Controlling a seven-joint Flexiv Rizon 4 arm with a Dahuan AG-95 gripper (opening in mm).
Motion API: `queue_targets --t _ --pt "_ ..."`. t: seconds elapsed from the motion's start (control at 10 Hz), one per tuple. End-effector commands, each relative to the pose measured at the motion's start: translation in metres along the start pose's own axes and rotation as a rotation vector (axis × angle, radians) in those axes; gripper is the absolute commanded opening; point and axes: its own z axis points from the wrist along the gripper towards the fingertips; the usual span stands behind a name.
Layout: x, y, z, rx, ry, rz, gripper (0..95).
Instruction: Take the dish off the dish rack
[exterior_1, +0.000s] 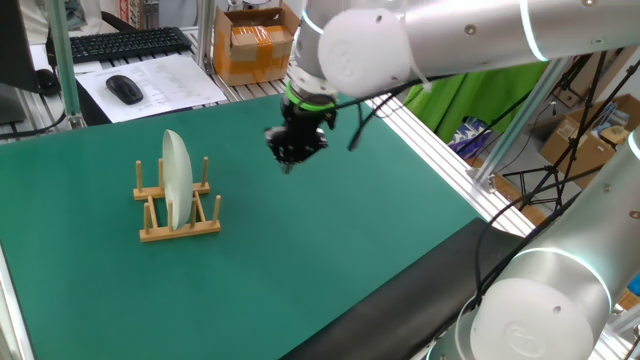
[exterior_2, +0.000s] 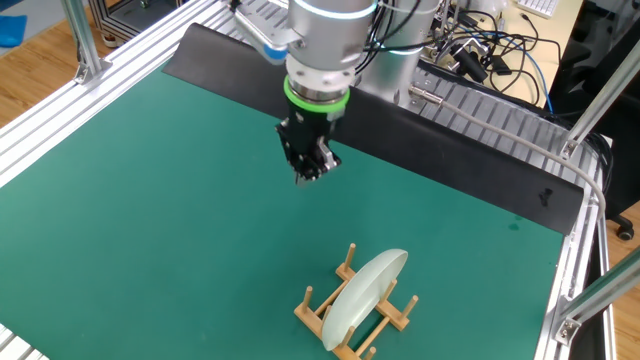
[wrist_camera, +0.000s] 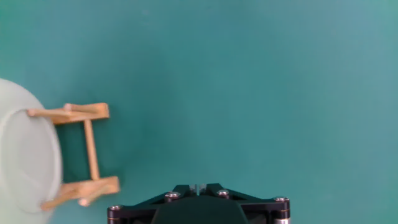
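Hand view looks straight down past the black body of the gripper (wrist_camera: 198, 208) onto the green bench (wrist_camera: 249, 81), and the fingertips themselves cannot be made out there. Off to the gripper's left in that view, well apart from it, the dish (wrist_camera: 25, 155) stands on edge in the dish rack (wrist_camera: 87, 149), partly cut off by the frame's border, with two light-wood rails and a cross dowel of the rack showing beside it. From one fixed view the gripper (exterior_1: 292, 152) hangs above the bench (exterior_1: 330, 240) with nothing in it; its fingers look close together, though how far apart they stand cannot be told. The dish (exterior_1: 177, 180) sits upright between the pegs of the dish rack (exterior_1: 178, 212), lower than the gripper and clear of it. From the other fixed view the gripper (exterior_2: 312, 165) points down over bare green, while the dish (exterior_2: 365, 292) leans in the dish rack (exterior_2: 345, 315) near the bench's (exterior_2: 150, 200) closer edge.
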Motion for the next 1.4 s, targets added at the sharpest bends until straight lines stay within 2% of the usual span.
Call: queue_targets --t 0.1,0.5,0.7,1.0,1.2,1.4 --pt "-0.012 0.015 -0.004 0.002 0.006 0.016 0.0" --pt "0.004 0.043 -0.007 0.004 0.005 0.043 0.0" --pt "0.007 0.049 -0.003 0.005 0.009 0.031 0.0" --pt "0.008 0.05 -0.002 0.003 0.009 0.014 0.0" --pt "0.008 0.05 -0.002 0.008 0.0 0.004 0.0" --pt "0.008 0.05 -0.002 0.006 0.001 -0.034 0.0"
